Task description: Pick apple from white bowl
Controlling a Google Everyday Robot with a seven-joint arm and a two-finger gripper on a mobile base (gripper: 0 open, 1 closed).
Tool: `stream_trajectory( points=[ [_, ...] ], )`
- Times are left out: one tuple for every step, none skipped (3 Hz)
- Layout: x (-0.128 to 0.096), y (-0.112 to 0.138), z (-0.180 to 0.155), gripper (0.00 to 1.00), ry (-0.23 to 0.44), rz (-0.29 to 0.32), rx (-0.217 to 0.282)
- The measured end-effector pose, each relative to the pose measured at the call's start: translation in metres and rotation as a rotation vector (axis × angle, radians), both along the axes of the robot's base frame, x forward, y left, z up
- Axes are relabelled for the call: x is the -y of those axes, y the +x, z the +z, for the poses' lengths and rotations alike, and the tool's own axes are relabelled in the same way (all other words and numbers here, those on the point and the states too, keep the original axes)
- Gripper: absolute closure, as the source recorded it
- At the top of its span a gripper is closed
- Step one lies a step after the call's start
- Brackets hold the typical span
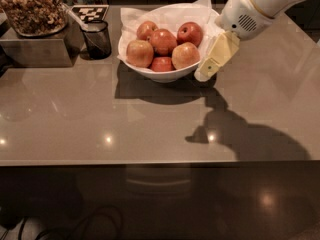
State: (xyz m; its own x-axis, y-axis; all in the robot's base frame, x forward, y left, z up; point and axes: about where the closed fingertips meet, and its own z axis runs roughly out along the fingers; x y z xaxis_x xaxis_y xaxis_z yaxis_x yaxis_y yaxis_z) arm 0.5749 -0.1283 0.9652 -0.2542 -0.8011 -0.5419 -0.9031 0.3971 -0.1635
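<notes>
The white bowl [160, 74], lined with white paper, stands at the back middle of the brown counter and holds several apples. The pale yellow-orange apple [185, 55] lies at the bowl's front right, beside deeper red ones. My gripper [204, 75], with pale yellow fingers below a white wrist, comes in from the upper right. It points down and left, and its tip is just outside the bowl's right rim, level with the pale apple. It holds nothing that I can see.
A small black mesh cup [96, 39] stands left of the bowl. A clear container of brown snacks [31, 9] sits on a metal box [35, 49] at the far left. A checkered tag [90, 12] lies behind the cup. The counter's front edge [160, 161] crosses the view.
</notes>
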Motion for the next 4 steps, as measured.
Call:
stream_trajectory(
  points=[
    [-0.005, 0.001, 0.001, 0.0, -0.002, 0.016, -0.002],
    [-0.007, 0.01, -0.005, 0.0, 0.023, 0.013, -0.012],
    [-0.019, 0.027, -0.007, 0.0, 0.039, 0.051, -0.02],
    [-0.02, 0.029, -0.005, 0.14, 0.042, 0.053, -0.016]
  ],
)
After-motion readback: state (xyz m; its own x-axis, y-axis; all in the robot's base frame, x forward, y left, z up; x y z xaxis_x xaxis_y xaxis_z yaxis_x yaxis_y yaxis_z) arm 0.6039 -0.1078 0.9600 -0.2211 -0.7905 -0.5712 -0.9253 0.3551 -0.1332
